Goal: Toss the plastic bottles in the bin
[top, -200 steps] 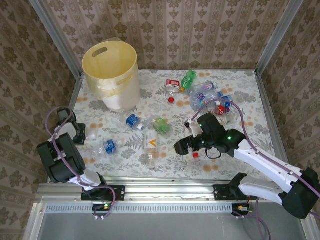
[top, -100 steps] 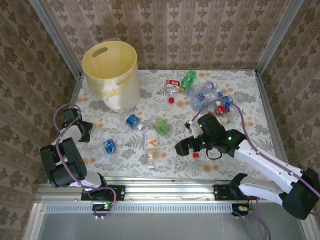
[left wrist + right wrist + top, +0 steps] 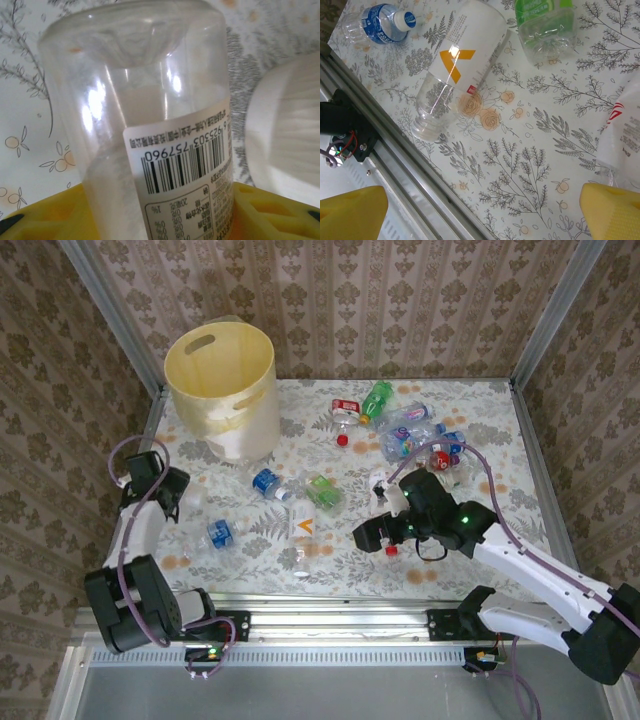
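Swinging up from the near left corner toward the bin, the left end effector was clamped on a clear bottle just short of it, not yet dropped. By the look of it, most of the job remained: the other bottles lay scattered across the surface. Over them the right end effector hovered, fingers wide apart and empty.

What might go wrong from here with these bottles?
1. The left gripper pinches a smooth clear bottle beside the bin. The bottle might slip out, or bump the tall wall instead of clearing the rim.
2. The right gripper hangs open. If nudged, the orange-marked bottle could roll toward the rail.
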Tool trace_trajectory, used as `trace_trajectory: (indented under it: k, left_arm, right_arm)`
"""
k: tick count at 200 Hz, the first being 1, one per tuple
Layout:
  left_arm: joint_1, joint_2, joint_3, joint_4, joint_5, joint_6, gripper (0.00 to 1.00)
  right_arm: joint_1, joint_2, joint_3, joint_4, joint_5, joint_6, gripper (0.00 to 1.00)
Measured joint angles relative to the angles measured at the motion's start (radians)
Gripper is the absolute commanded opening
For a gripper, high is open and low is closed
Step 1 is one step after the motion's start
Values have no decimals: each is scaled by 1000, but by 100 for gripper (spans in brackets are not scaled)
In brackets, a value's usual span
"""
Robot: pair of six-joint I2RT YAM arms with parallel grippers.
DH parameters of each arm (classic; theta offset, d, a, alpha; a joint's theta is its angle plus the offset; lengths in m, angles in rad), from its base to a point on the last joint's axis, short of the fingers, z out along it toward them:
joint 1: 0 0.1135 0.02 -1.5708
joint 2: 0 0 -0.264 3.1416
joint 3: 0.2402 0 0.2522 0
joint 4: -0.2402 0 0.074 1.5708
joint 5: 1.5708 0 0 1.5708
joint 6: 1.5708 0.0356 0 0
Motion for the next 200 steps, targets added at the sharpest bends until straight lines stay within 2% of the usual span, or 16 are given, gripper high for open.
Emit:
trace_trajectory:
  k: [57,144,200]
  left_arm:
    - [-6,-264,-36,13,25,86,42]
    - [-14,-460,23,18,158,214,44]
    - [-19,-568,35,107,266,251,45]
  right_arm:
    - [0,-17,0,-5,24,0,100]
    - [0,-28,0,-8,43,0,100]
    - [0,-39,0,-17,47,0,100]
